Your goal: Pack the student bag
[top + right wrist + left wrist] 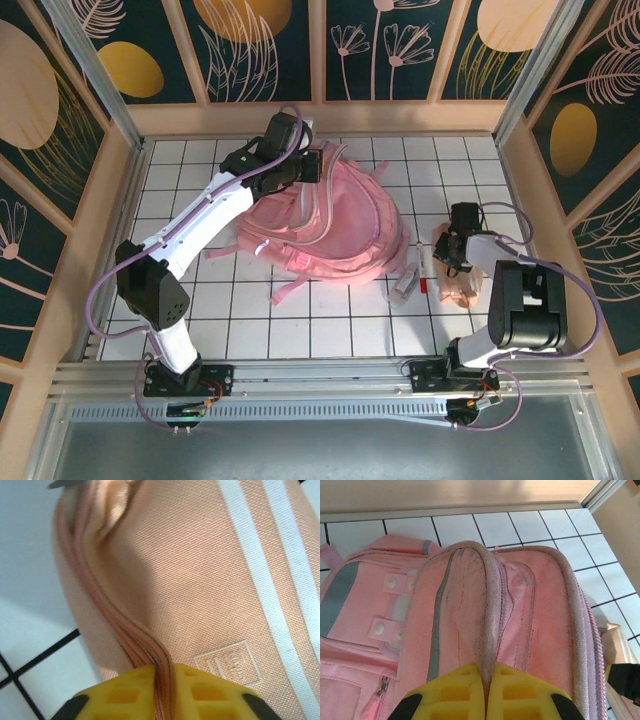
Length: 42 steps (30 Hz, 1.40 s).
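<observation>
Tension is needed on the rim fold of the bag (330, 235), lying mid-table and clamped in the left gripper (486, 680), so its mouth gapes while the pouch (200, 580), pinched by its zip seam in the right gripper (163, 677), is lifted across.

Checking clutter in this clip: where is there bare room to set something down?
Bare: the near tiles between the student bag and the arm bases; the far right corner behind the peach pouch. Crowded: between bag and pouch, where small items lie and the right gripper pinches the pouch. The left gripper pinches the bag's far rim.
</observation>
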Tool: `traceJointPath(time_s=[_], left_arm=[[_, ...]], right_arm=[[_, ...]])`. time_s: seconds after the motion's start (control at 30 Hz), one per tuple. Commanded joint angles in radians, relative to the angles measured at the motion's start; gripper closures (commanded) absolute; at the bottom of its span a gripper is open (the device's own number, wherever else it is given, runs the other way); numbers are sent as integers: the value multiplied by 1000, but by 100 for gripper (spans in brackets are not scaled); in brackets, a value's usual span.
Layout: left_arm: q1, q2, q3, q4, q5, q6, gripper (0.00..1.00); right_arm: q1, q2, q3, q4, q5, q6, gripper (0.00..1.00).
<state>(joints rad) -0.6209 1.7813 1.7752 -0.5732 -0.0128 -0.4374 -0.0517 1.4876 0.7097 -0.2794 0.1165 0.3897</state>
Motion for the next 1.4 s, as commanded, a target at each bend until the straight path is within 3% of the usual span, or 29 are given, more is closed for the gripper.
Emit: traceJointPath(time_s=[0.0, 0.43, 0.77, 0.9, 1.1, 1.3, 1.37], left_arm=[[5, -29, 41, 44, -36, 26, 100], [23, -129, -70, 93, -190, 164, 100], [139, -181, -156, 136, -136, 194, 100], [151, -190, -168, 115, -131, 216, 100], [153, -195, -189, 89, -57, 200, 100], [153, -187, -179, 69, 58, 171, 100], [153, -187, -166, 66, 72, 166, 100]], right_arm=[[-21, -56, -44, 25, 78, 30, 97], [-30, -319, -11, -29, 314, 131, 100], [13, -379, 143, -113, 255, 124, 100], [91, -387, 219, -150, 201, 115, 100], [314, -374, 355, -213, 187, 189, 100], [462, -344, 358, -87, -25, 401, 100], [527, -316, 360, -19, -35, 457, 100]])
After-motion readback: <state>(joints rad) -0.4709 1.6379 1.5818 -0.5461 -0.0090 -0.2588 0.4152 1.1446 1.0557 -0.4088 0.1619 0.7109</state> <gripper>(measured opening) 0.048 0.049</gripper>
